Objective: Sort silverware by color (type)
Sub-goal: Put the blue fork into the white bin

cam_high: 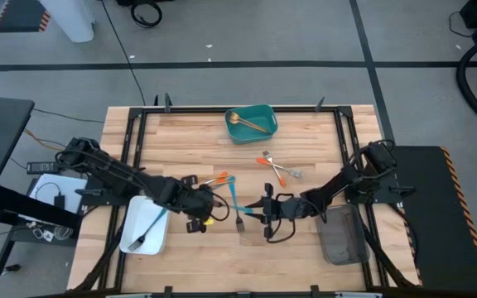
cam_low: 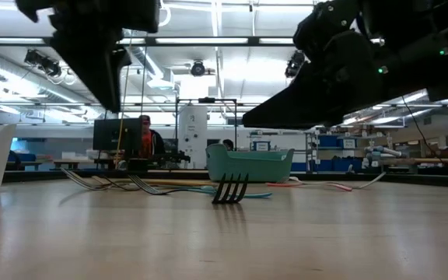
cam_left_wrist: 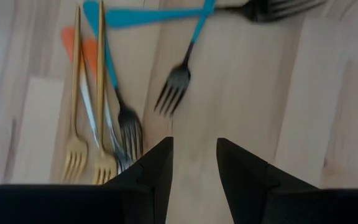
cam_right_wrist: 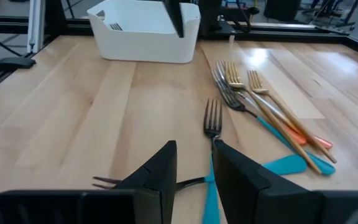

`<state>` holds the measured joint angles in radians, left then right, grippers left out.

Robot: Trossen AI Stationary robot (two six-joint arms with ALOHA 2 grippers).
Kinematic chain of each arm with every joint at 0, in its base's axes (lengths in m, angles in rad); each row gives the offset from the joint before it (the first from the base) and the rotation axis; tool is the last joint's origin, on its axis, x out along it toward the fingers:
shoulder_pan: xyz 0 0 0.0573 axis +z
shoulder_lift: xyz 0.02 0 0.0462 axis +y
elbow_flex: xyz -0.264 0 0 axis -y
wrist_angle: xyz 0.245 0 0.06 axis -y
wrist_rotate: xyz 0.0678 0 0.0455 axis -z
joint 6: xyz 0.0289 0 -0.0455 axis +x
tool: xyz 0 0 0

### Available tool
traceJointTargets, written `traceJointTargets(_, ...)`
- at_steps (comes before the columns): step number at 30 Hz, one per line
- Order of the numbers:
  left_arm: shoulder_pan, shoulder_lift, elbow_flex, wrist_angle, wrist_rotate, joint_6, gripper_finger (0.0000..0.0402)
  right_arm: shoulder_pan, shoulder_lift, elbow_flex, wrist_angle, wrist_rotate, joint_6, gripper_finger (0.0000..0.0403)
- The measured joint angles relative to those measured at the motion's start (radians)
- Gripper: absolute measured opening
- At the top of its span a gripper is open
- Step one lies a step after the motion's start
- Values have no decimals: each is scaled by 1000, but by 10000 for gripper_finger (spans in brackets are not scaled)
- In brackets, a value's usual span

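Several pieces of silverware lie flat on the wooden table. A cluster of gold, orange-handled and blue-handled forks (cam_high: pixel 222 186) lies at the middle. Two gold forks (cam_left_wrist: pixel 87 155) rest beside dark forks with blue handles (cam_left_wrist: pixel 128 127). My left gripper (cam_left_wrist: pixel 194 146) hovers open above bare wood next to them. My right gripper (cam_right_wrist: pixel 194 152) is open and nearly level, above a blue-handled fork (cam_right_wrist: pixel 212 121) whose handle runs toward its fingers. A second dark fork (cam_right_wrist: pixel 107 182) lies crosswise under them. Neither gripper holds anything.
A white tray (cam_high: pixel 131 236) at the near left holds one dark fork. A teal tray (cam_high: pixel 263 132) at the far middle holds gold pieces. A grey tray (cam_high: pixel 342 244) sits at the near right. Orange-handled pieces (cam_high: pixel 276 165) lie right of centre. A person stands in the room beyond.
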<state>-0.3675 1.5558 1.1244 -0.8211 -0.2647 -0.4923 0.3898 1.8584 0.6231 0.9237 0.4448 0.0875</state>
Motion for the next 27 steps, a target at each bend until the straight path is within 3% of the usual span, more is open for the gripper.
traceJointTargets(11,41,19,1,198,-1,168,133,70,0,0,-10,85,36,110)
traceJointTargets(20,47,145,1,387,1,337,133,113,-4,0,-44,86,106,110)
traceJointTargets(27,111,227,1,453,179,350,133,142,-9,0,-72,120,156,110)
